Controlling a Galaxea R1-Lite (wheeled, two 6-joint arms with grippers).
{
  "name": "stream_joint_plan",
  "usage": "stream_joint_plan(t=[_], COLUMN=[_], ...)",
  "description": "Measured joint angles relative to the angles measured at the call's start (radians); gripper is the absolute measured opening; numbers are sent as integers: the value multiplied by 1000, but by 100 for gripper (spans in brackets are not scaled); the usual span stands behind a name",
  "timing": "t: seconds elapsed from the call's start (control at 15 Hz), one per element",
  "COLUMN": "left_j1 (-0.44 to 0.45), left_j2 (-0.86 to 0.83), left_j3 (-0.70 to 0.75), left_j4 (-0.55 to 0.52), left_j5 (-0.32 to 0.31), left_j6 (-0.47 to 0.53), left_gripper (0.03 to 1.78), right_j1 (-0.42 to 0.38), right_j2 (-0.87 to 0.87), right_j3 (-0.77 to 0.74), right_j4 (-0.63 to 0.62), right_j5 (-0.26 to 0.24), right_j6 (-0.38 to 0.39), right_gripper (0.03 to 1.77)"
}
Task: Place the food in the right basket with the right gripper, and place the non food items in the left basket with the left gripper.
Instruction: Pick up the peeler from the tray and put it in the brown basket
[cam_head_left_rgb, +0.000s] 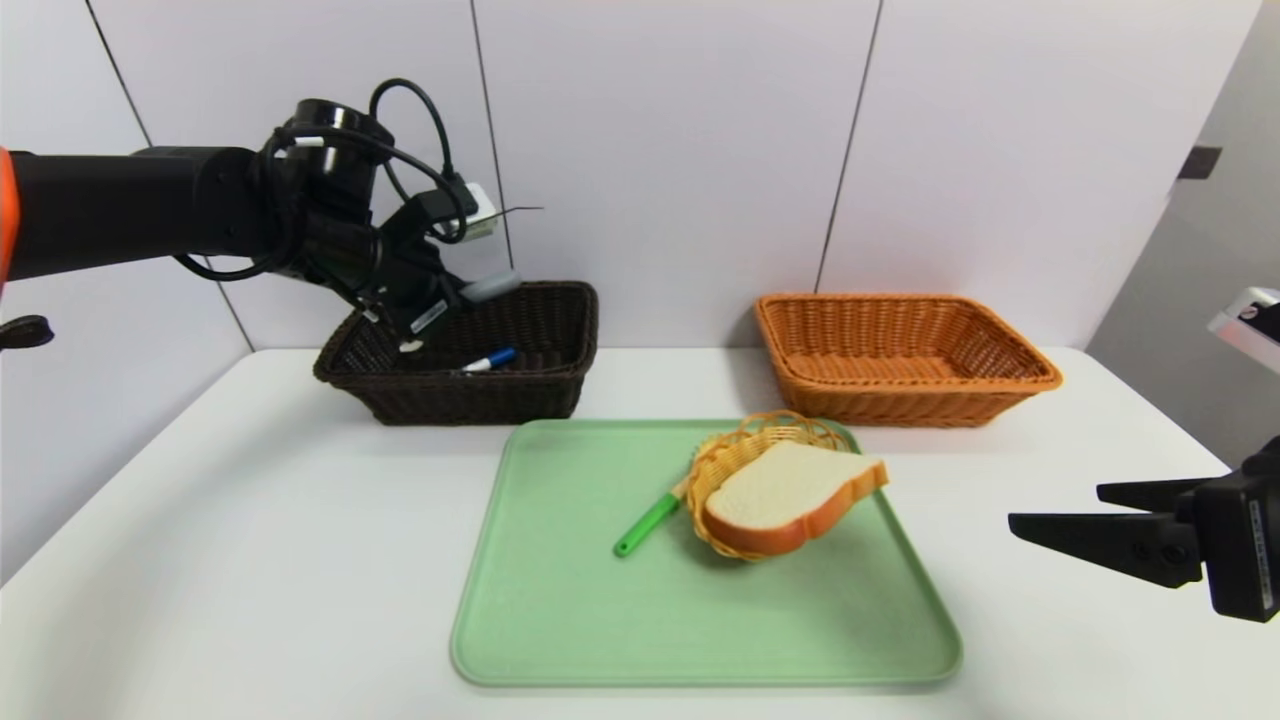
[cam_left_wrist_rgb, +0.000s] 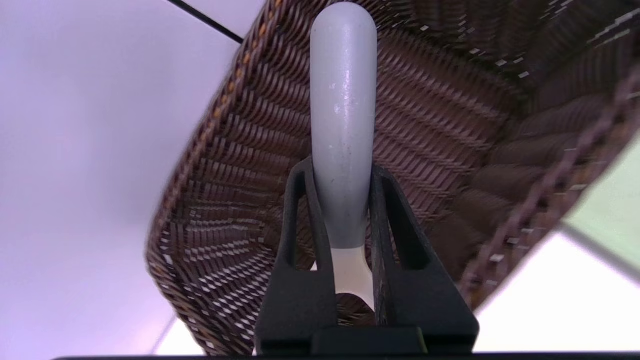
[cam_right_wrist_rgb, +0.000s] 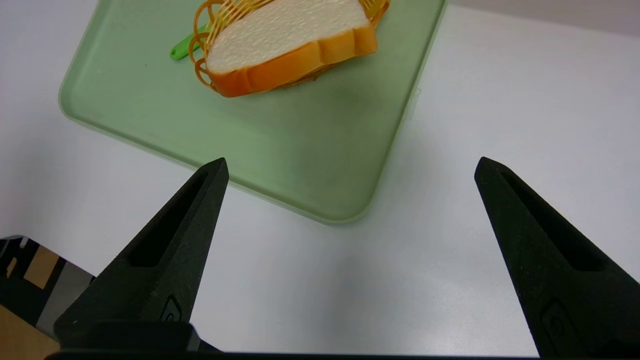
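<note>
Head view – left gripper (cam_head_left_rgb: 440, 300): hovering upper left of frame over the dark brown basket (cam_head_left_rgb: 540, 385), clamping a grey-handled utensil (cam_head_left_rgb: 490, 287); a blue-and-white marker (cam_head_left_rgb: 488, 361) is already lying inside.
Head view – centre: green tray (cam_head_left_rgb: 560, 620) is carrying the bread slice (cam_head_left_rgb: 790, 495), which is leaning on a small yellow wire basket (cam_head_left_rgb: 745, 445); a green-handled tool (cam_head_left_rgb: 648, 523) is lying just beside it.
Head view – right side: orange basket (cam_head_left_rgb: 1000, 385) is sitting upper right; right gripper (cam_head_left_rgb: 1060, 515) is idling at the right edge, fingers apart.
Left wrist view: fingers (cam_left_wrist_rgb: 300, 240) are pinching the grey handle (cam_left_wrist_rgb: 344, 125) on both sides – brown weave is filling the frame behind it.
Right wrist view: both fingers (cam_right_wrist_rgb: 170, 260) are spread wide, nothing between them; bread (cam_right_wrist_rgb: 290, 45) is sitting top centre on the tray (cam_right_wrist_rgb: 300, 165).
Step advice: judging this as the drop – keep the utensil well inside the rim before letting go, so it isn't bouncing out.
Surface/room: white tabletop (cam_head_left_rgb: 250, 560), pale panelled wall (cam_head_left_rgb: 680, 150) behind.
</note>
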Motion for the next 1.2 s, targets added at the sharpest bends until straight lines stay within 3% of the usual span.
stream_joint_plan(t=[0.13, 0.4, 0.93, 1.2], left_j1=[-5, -27, -36, -36], left_j2=[35, 101, 151, 152], left_j3=[-30, -52, -77, -81], left_j4=[27, 17, 16, 15], left_j5=[16, 122, 125, 125], left_j6=[33, 78, 74, 54], left_gripper=[24, 24, 24, 81], right_j1=[0, 0, -2, -2], right_j2=[1, 4, 3, 1], right_j3=[1, 1, 4, 5], right_j4=[1, 0, 1, 3], right_j5=[0, 0, -2, -3], right_j6=[0, 0, 1, 1], right_gripper=[170, 170, 170, 170])
